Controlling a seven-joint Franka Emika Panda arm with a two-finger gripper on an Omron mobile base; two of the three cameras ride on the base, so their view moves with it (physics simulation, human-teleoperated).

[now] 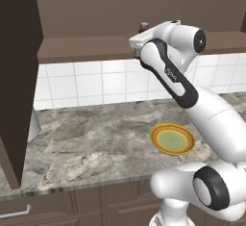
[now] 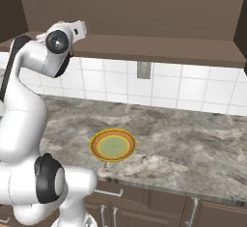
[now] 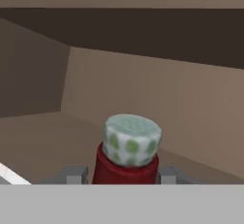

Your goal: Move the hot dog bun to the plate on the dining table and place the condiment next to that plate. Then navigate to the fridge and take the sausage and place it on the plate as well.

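End effector (image 3: pixel 125 176) fingers flank the condiment (image 3: pixel 127 154) on both sides.

Yellow plate (image 1: pixel 172 139) on marble counter (image 1: pixel 86 143); arm reaches up to cabinet shelf (image 1: pixel 81 47).

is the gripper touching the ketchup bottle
Not yet touching, it seems: in the hand view the gripper has a grey fingertip on each side of the red ketchup bottle, a small gap visible on the left.
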